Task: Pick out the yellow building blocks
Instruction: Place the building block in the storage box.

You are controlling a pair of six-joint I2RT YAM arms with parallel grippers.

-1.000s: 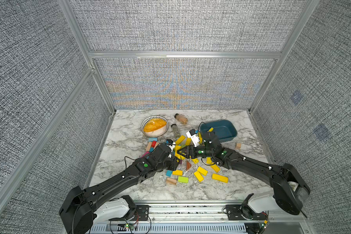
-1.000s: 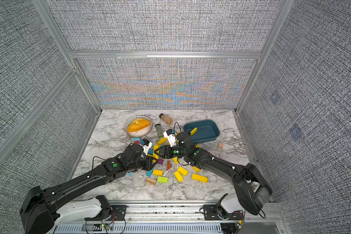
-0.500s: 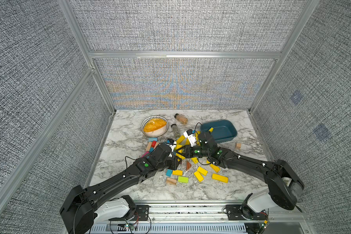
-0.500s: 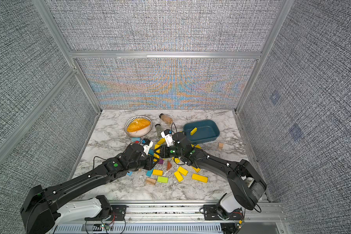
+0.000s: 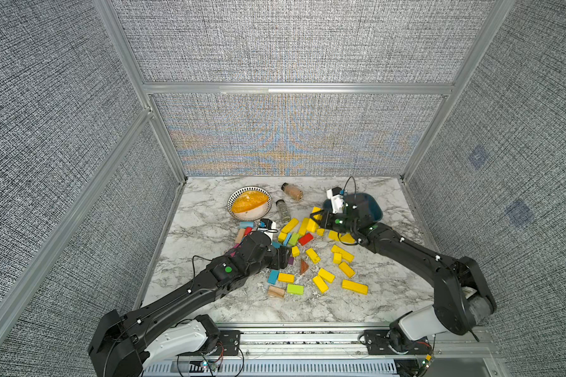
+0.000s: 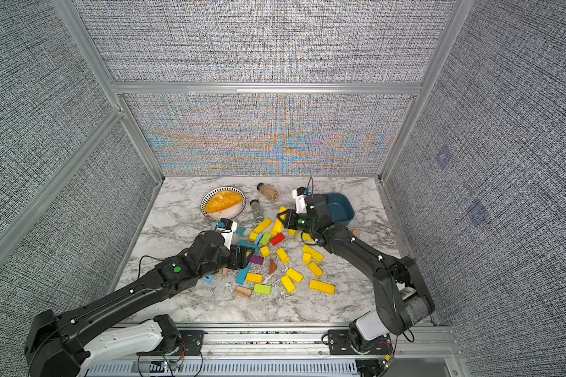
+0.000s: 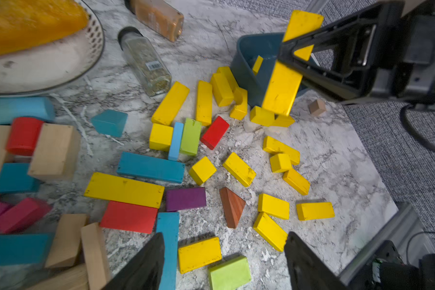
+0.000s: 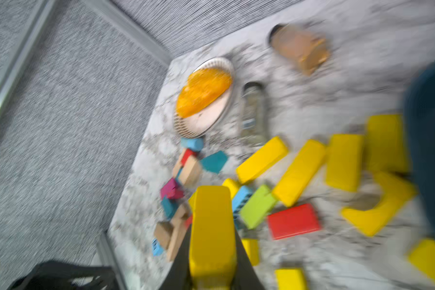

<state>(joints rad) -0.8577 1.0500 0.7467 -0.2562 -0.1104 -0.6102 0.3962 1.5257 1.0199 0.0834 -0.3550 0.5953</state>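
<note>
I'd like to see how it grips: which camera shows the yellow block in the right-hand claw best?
The left wrist view: the yellow block is sharp there, clamped in the right gripper beside the blue bin. The right wrist view shows it close but blurred. In both top views it is a small yellow patch.

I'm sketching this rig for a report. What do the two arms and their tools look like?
Both arms are black with jointed segments and white base housings by the front rail. Each carries a green dot and small white marks along its links. Thin black cables loop beside them. The left tool and the right tool have black, wedge-shaped fingers with triangular cut-outs. A small white camera block sits on each wrist.
</note>
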